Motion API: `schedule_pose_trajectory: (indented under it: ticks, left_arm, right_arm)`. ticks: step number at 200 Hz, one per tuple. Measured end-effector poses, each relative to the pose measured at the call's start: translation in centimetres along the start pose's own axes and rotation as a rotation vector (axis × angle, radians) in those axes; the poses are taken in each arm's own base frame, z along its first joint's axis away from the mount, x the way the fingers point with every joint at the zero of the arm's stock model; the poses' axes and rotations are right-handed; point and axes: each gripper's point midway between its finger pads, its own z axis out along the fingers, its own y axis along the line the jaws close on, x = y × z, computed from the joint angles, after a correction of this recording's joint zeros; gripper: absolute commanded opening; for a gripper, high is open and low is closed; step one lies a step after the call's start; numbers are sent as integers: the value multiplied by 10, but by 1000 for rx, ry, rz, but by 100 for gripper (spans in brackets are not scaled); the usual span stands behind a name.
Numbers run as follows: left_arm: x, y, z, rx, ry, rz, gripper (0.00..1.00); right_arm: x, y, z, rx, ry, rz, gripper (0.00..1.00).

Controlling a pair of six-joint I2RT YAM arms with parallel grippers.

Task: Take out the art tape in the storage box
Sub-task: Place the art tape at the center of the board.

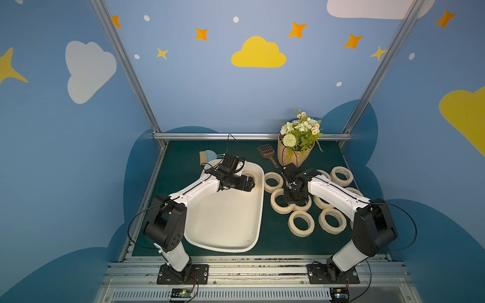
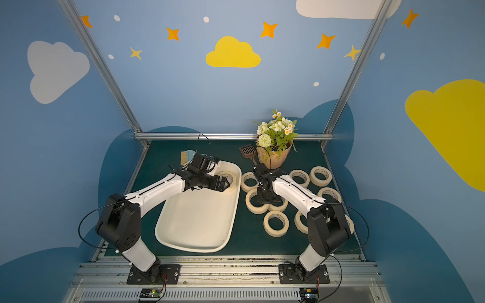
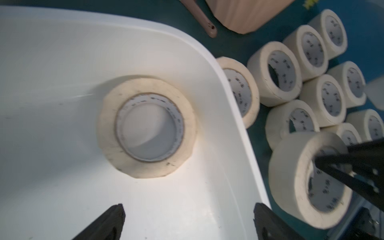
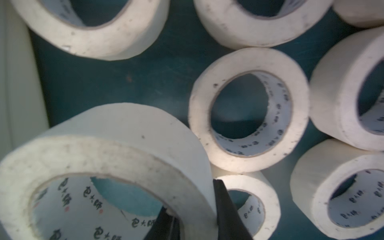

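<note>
Left tool (image 3: 189, 207) spread over roll (image 3: 148, 85), near box (image 3: 239, 145) corner

free: storage box (image 1: 228, 217) near half | obstacles: art tape (image 1: 290, 224) crowding mat (image 1: 273, 236) beside box

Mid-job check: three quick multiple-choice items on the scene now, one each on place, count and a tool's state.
1. Where in the storage box is the remaining art tape roll? A) centre B) far corner nearest the flower pot C) near corner
2. How many rolls are in the box? A) one B) none C) three
3. The right tool is: A) open, empty B) inside the box C) shut, pinching a second roll by its wall
1B: it lies in that corner. 2A: no other roll shows inside. 3C: its fingers clamp that wall.
</note>
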Motion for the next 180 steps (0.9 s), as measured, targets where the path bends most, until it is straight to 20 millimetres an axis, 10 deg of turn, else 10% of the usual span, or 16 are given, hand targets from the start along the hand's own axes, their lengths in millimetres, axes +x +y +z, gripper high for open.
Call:
schedule_pose_trajectory:
  ticks: [55,88,126,180]
  left_arm:
    - [-15,84,12,-162,-26,-136,97]
    - [-5,82,40,-136,37,-137,97]
    - [1,71,52,-112,71,-122,98]
    - [-4,62,70,-113,96,-77,89]
  right_arm:
    - [11,22,53,12,139,-35,0]
    - [-8,24,62,-8,137,1,0]
    - [-34,16,64,-23,102,41,57]
    - [-21,18,25,-30,29,-18,62]
